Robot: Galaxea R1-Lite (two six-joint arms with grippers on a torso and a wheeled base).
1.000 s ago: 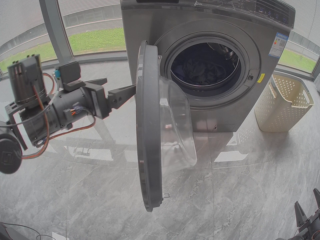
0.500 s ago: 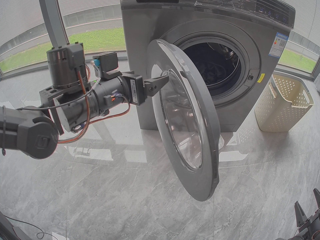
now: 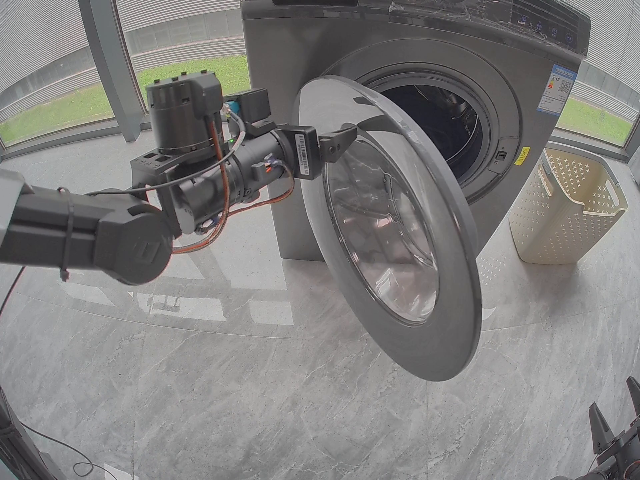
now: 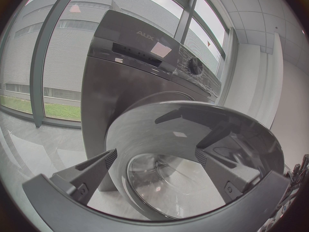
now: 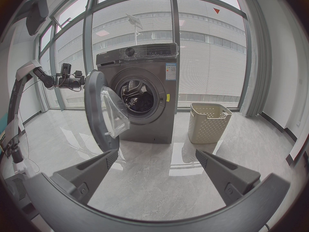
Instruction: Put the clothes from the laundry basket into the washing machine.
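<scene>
Your washing machine stands against the windows. The right wrist view shows a dark heap of clothes lying low in its drum. The laundry basket, cream and perforated, stands upright on the floor just beside the machine on your right, apart from it. The part of its inside that you can see is bare perforated wall. The door hangs partly open, swung across the front of the machine. From the head view its grey ring and glass bowl cover the left part of the drum mouth, so it stands between your left arm and the opening. Your left pincer is up at the door's outer face, near its upper edge on the hinge side. Its fingers are spread and grasp nothing, and their reflections show in the shiny ring. You cannot tell from these views whether a fingertip actually touches the door. Your right pincer sits low at your right, well apart from the machine and the basket. It is likewise released and holds nothing, and it looks out over bare floor toward both. A thin dark cable lies on the floor at your near left. A grey window post rises behind the left arm.
</scene>
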